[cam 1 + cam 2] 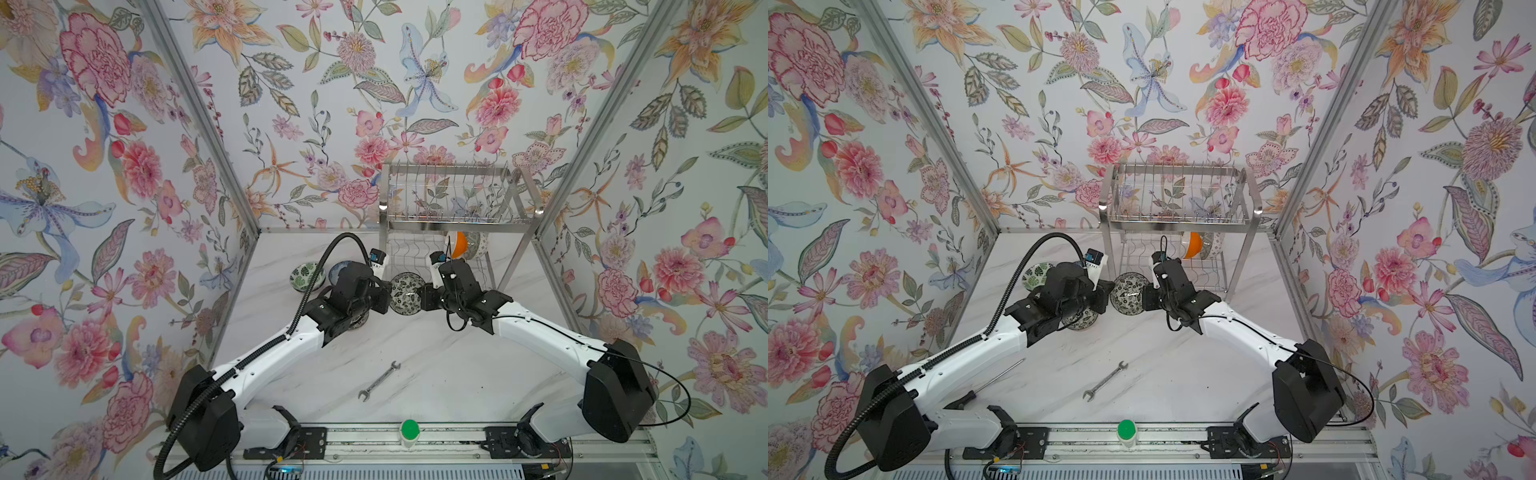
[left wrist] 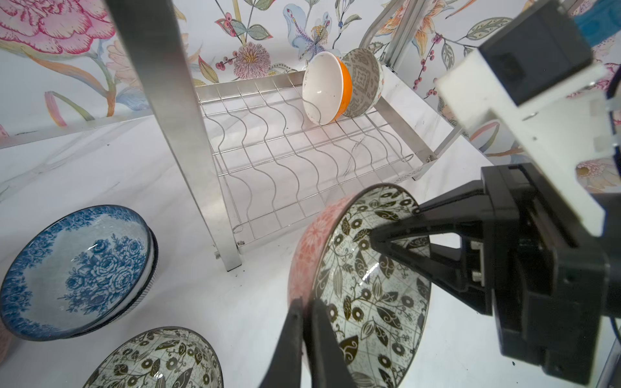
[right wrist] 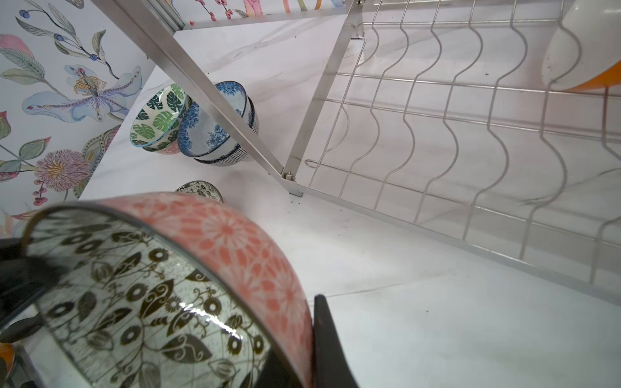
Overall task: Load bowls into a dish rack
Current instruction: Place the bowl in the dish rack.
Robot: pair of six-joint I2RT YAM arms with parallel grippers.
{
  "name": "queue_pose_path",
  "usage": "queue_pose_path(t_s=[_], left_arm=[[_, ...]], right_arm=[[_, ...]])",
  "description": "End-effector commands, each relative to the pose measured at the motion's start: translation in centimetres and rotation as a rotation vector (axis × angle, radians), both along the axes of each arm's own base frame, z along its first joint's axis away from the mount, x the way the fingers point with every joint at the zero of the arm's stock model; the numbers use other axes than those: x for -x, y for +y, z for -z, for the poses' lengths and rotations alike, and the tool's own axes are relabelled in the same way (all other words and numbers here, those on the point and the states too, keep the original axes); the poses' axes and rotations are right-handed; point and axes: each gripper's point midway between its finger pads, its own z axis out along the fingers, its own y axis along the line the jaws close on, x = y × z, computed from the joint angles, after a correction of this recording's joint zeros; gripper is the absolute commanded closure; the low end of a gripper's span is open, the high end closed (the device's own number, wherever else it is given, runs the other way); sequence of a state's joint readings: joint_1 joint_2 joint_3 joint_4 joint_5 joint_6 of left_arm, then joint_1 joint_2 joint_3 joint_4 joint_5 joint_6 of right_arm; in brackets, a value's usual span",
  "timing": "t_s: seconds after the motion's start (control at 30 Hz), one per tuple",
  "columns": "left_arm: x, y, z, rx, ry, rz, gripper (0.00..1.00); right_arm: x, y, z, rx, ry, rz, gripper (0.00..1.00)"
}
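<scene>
1. Left arm (image 1: 274,361): white shells, black joints; ribbed black conduit (image 1: 311,282) runs along it.
2. Right arm (image 1: 540,332): same colours; thin black cable (image 1: 690,401) loops beside it.
3. Right gripper (image 2: 395,223): black tapered fingers, two silver screws.
4. Camera mount (image 2: 524,100): white.

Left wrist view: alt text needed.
A pink ceramic bowl, black-and-white floral inside, tipped on edge: rim clamped by the right gripper, straddled opposite by the left gripper. Beyond, a steel wire dish rack holds an orange bowl and a grey bowl.
</scene>
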State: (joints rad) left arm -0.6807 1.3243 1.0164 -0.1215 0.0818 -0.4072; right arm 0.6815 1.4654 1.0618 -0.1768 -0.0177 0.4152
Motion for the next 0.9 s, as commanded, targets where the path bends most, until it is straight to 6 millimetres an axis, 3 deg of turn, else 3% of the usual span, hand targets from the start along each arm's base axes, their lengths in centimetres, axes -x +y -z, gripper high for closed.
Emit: queue_pose_path(t_s=[0.0,0.03,0.2,0.3,0.37,0.6,0.87], left_arm=[[-0.6,1.3,-0.4,-0.036,-0.021,-0.054,0.26],[-0.7,2.1,-0.6,-0.064,-0.032,-0.079,0.02],[-1.4,7.9,-1.0,-0.18,-0.054,-0.231,0.01],[-2.2,11.4,-0.3,-0.217,-0.015,-0.32,0.01],[-2.5,12.6,0.2,-0.231,0.007,-0.35,0.01],[-3.2,12.9,0.3,-0.226,0.011,-0.368,0.01],[-3.2,12.8,0.6,-0.223,0.016,-0.363,0.01]], right_arm=[[0.0,0.5,-1.8,0.015,-0.05,-0.037,1.0],[-0.1,0.1,-1.8,0.042,-0.06,-0.035,1.0],[-1.4,-2.8,-1.1,0.322,-0.178,-0.042,1.0],[-2.8,-4.7,-0.4,0.549,-0.256,-0.045,1.0],[-3.9,-5.7,-0.2,0.679,-0.301,-0.037,1.0],[-8.2,-7.4,-1.6,0.924,-0.443,0.052,1.0],[-11.5,-6.9,-2.9,1.096,-0.537,0.076,1.0]])
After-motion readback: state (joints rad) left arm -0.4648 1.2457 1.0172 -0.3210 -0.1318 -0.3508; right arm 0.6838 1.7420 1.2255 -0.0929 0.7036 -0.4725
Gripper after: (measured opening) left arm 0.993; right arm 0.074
